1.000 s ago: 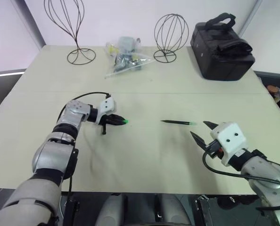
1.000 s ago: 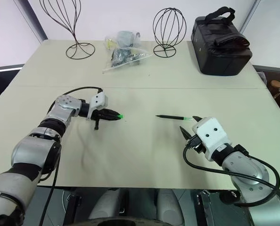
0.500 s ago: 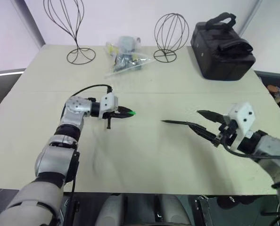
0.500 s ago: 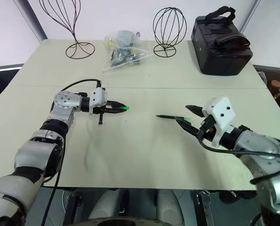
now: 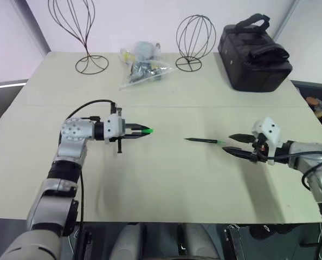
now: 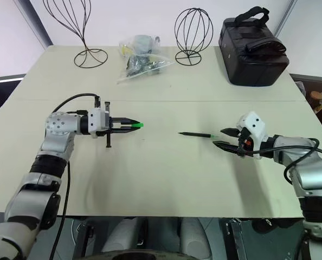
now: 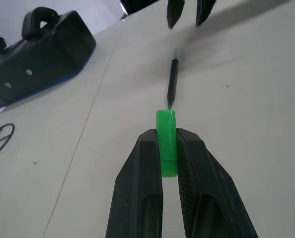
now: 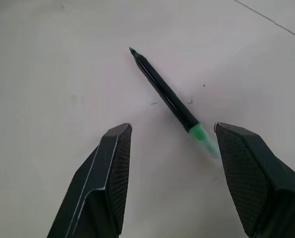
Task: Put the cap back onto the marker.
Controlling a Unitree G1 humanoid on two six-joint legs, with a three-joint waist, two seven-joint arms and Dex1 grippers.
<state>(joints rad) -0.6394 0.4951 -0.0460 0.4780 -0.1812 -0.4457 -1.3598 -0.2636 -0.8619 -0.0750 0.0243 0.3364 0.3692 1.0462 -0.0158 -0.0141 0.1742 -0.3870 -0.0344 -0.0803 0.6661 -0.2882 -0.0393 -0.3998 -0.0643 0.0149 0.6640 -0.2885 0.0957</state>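
Head views are showing the left tool (image 5: 141, 131) pinching the cap (image 5: 147, 130) above the table (image 5: 166, 173), the marker (image 5: 204, 141) lying just before the spread right tool (image 5: 236, 144). Left wrist view: cap (image 7: 166, 143) clamped between fingers (image 7: 137, 198). Right wrist view: marker (image 8: 170, 101) lying between spread fingers (image 8: 108, 183). No legible writing.
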